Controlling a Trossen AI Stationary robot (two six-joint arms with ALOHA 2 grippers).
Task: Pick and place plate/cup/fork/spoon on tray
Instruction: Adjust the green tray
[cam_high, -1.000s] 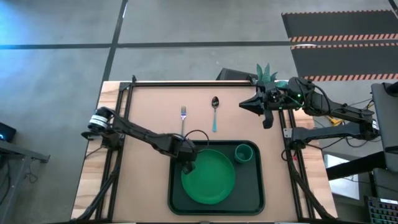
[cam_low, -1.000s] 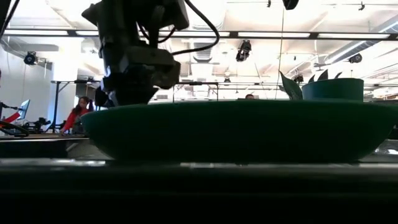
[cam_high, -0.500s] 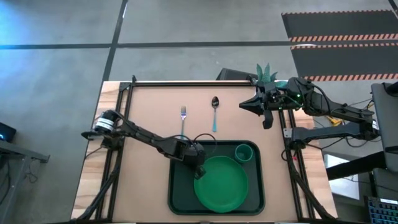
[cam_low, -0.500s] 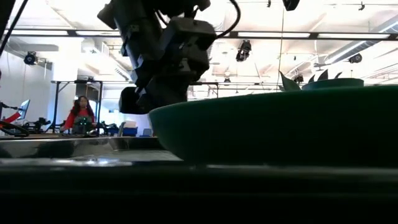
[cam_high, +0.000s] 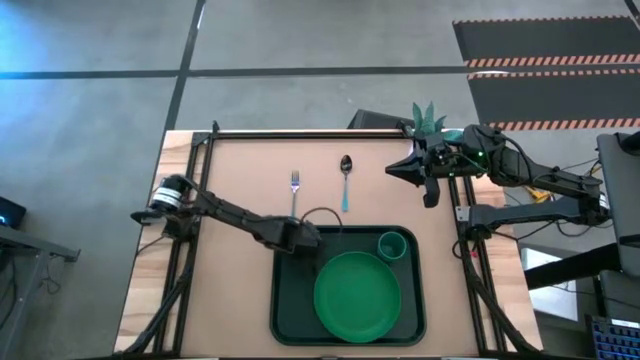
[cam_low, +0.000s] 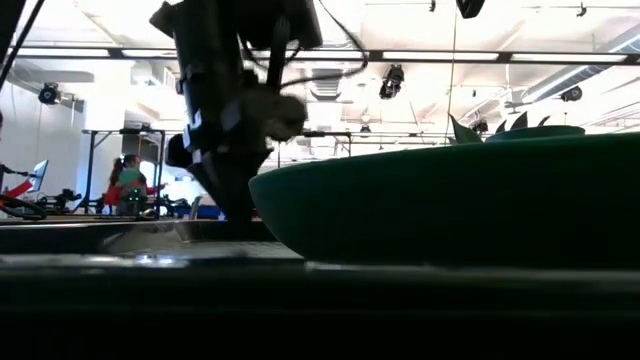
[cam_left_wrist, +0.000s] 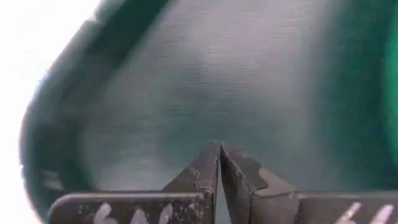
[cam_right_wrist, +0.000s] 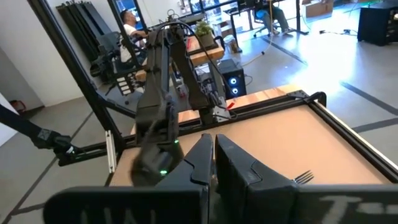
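Left wrist view: left claw (cam_left_wrist: 219, 163) pinched closed, empty, above the tray (cam_left_wrist: 186, 81) floor beside the plate (cam_high: 358, 296).

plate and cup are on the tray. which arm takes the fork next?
Left, probably. The left hand sits shut over the tray's far-left corner, just near of the fork. The right hand waits shut at the table's far right, with the spoon between it and the fork.

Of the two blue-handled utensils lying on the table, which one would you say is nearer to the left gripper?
The fork, the one with silver tines, lies nearer the left gripper; the dark-bowled spoon lies farther toward the right arm's side.
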